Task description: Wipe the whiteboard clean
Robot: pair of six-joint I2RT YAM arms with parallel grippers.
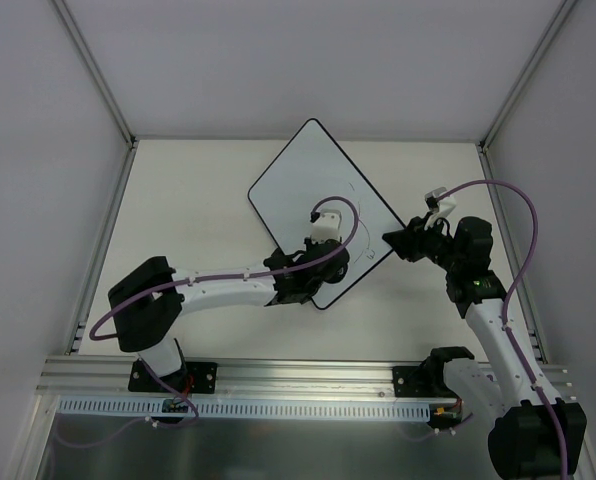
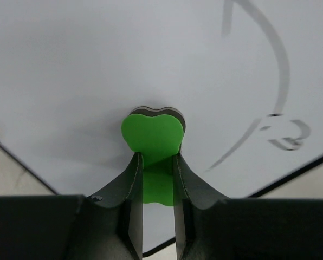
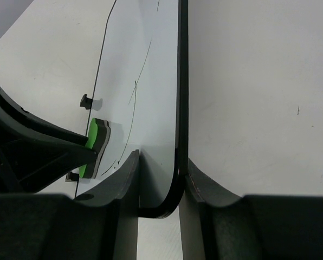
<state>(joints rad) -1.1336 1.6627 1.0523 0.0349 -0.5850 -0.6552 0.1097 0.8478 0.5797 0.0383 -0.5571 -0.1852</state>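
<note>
The whiteboard (image 1: pixel 308 180) is held tilted above the table, turned like a diamond, white with a thin black frame. Thin black pen lines (image 2: pixel 280 70) remain on its surface near the right corner. My left gripper (image 2: pixel 157 158) is shut on a green eraser (image 2: pixel 153 135), whose dark felt side presses against the board (image 2: pixel 96 70). From above, that left gripper (image 1: pixel 328 262) sits over the board's lower part and hides the eraser. My right gripper (image 3: pixel 160 157) is shut on the board's rounded right corner (image 3: pixel 169 200), one finger on each face. The right gripper (image 1: pixel 396 240) meets the board's right tip.
A small black foot (image 3: pixel 85 101) sticks out from the board's far edge. The eraser (image 3: pixel 96 142) and the left fingers (image 3: pixel 42 146) show to the left in the right wrist view. Grey walls and aluminium posts (image 1: pixel 98 75) enclose the table (image 1: pixel 198 200).
</note>
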